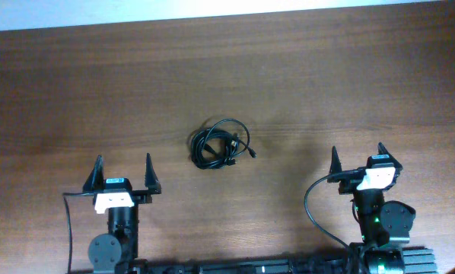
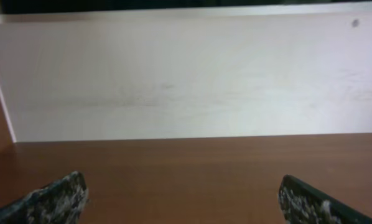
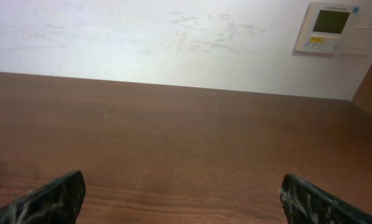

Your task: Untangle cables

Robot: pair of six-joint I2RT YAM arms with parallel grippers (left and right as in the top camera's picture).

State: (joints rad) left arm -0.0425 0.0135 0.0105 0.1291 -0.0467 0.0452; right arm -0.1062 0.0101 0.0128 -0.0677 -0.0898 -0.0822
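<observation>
Centrally, cables (image 1: 203, 148) lie bundled; lettering on the wall panel (image 3: 331, 27) is unreadable.

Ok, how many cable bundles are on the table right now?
1. One knotted bundle of cables lies centrally, ahead of and between the open left claw and open right claw. How many cords it holds can't be told.
</observation>
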